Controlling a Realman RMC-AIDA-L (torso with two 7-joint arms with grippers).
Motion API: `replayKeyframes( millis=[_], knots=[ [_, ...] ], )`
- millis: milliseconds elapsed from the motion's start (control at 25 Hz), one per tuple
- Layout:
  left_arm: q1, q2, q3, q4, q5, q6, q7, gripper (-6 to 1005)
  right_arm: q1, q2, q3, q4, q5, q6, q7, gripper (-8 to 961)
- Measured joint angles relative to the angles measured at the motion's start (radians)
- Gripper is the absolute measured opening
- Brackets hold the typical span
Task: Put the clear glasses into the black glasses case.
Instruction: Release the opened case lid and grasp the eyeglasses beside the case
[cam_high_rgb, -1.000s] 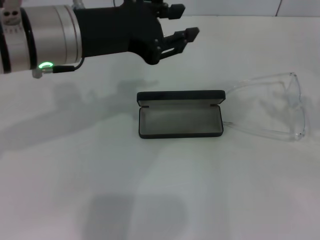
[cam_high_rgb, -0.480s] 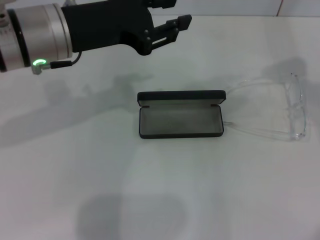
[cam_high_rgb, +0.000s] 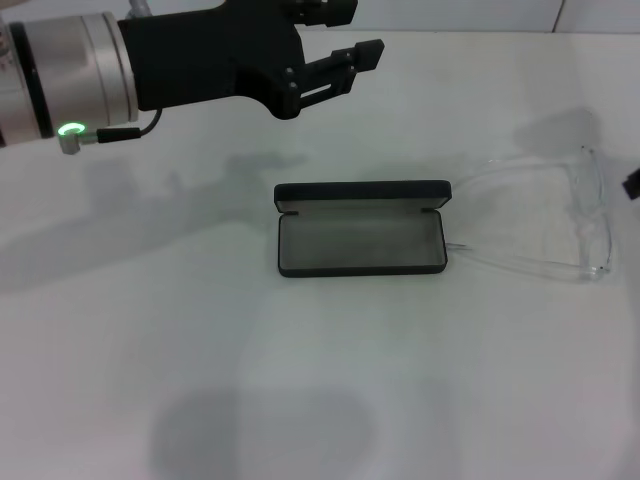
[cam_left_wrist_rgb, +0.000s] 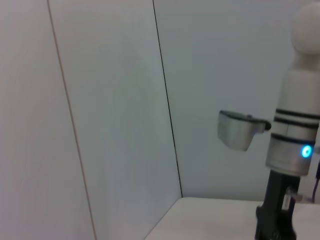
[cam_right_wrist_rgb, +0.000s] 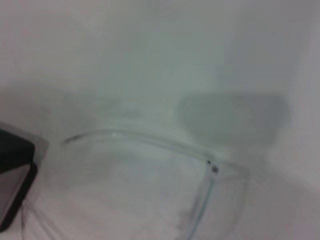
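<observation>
- The black rectangular hard-shell glasses case (cam_high_rgb: 360, 232) lies lid-open at the middle of the white table (cam_high_rgb: 200, 380); the clear plastic wraparound glasses (cam_high_rgb: 560, 215) rest unfolded just beside it, near the right edge.
- Left gripper (cam_high_rgb: 345, 35) hovers spread and empty by the far edge.
- Right gripper (cam_high_rgb: 633, 185) barely shows at the right edge; I cannot tell its state.
- Best grip is probably the frame, temples folded first.
- No readable writing.

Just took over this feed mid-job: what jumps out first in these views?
The left gripper dominates the head view's far left, raised above the table with its fingers apart and holding nothing. At the centre lies the black glasses case, lid open and grey lining bare. The clear glasses lie unfolded just to its right, temple tips toward the case, while only a sliver of the right gripper shows at the right edge.
</observation>
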Motion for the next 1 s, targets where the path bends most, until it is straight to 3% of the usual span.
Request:
replayKeyframes(
  millis=[520, 1000],
  knots=[
    [0.005, -0.001, -0.002, -0.043, -0.016, 0.022, 0.06, 442, 0.058, 0.007, 0.042, 0.166, 0.056, 0.062, 0.003, 436],
    [0.0, -0.001, -0.002, -0.087, -0.05, 0.044, 0.103, 442, 0.1, -0.003, 0.05, 0.325, 0.054, 0.158, -0.002, 399]
  ],
)
